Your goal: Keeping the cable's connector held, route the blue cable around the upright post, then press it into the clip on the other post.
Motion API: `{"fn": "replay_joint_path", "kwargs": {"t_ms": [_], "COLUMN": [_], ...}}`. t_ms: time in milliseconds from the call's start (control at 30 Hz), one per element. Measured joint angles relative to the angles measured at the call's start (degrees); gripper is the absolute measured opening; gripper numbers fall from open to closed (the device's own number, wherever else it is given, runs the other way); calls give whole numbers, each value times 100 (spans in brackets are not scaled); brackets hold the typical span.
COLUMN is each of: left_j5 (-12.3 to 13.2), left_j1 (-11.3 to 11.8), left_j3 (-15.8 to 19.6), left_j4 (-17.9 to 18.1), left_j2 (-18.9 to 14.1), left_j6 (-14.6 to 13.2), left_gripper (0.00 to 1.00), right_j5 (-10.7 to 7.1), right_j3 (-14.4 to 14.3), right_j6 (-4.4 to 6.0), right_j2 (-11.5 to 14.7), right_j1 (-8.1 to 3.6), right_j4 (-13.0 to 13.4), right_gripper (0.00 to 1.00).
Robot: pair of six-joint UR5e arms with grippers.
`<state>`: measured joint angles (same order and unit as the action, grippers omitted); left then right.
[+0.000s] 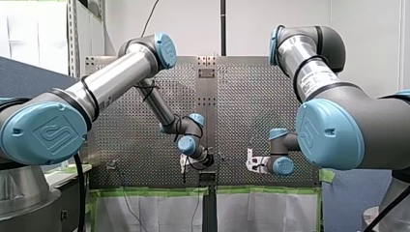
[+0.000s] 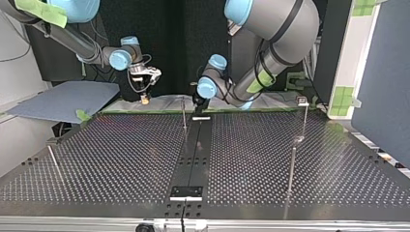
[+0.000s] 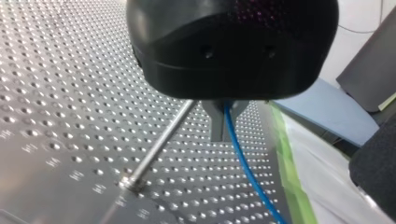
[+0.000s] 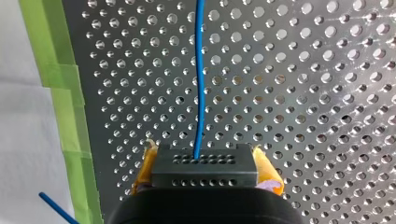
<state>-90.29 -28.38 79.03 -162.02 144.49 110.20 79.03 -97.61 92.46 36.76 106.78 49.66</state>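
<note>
Seen in the top view, the perforated table [image 2: 121, 154] has a dark strip [image 2: 196, 150] down its middle and green tape [image 4: 70, 116] along its far edge. Four thin uprights stand on it: a far post [image 2: 184, 115] just left of the strip, a near post [image 2: 292, 169] at the right, another at the left, and a clip-topped post [image 2: 304, 121] far right.

Green tape [image 4: 67, 93] edges the perforated table [image 2: 121, 145], a pale sheet [image 4: 23, 140] beyond it, a grey-blue board [image 2: 63, 99] nearby.
</note>
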Motion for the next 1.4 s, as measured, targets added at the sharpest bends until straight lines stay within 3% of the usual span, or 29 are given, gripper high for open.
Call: {"fn": "replay_joint_path", "kwargs": {"t_ms": [333,800,967,1200,1400], "left_j5": [175,349,381,464,462], "left_j1": [130,246,262,279,320], "left_j3": [-116,-403,-433,-636,-872], "left_j4": [284,371,353,241,264], "left_j2": [168,173,216,519,596], "left_j6": [298,712,772,753,880], "left_gripper": [0,0,0,0,0], "right_j5": [-17,-39,-83,-159,-110], "right_j3": [164,414,466,511,729], "right_j6": [33,140,142,138,129], "right_j2": [-98,-109,-116,-137,-349], "right_j1": [-46,-136,-142,-151,-218], "right_j4": [45,92,158,297,231], "right_gripper": [0,0,0,0,0]}}
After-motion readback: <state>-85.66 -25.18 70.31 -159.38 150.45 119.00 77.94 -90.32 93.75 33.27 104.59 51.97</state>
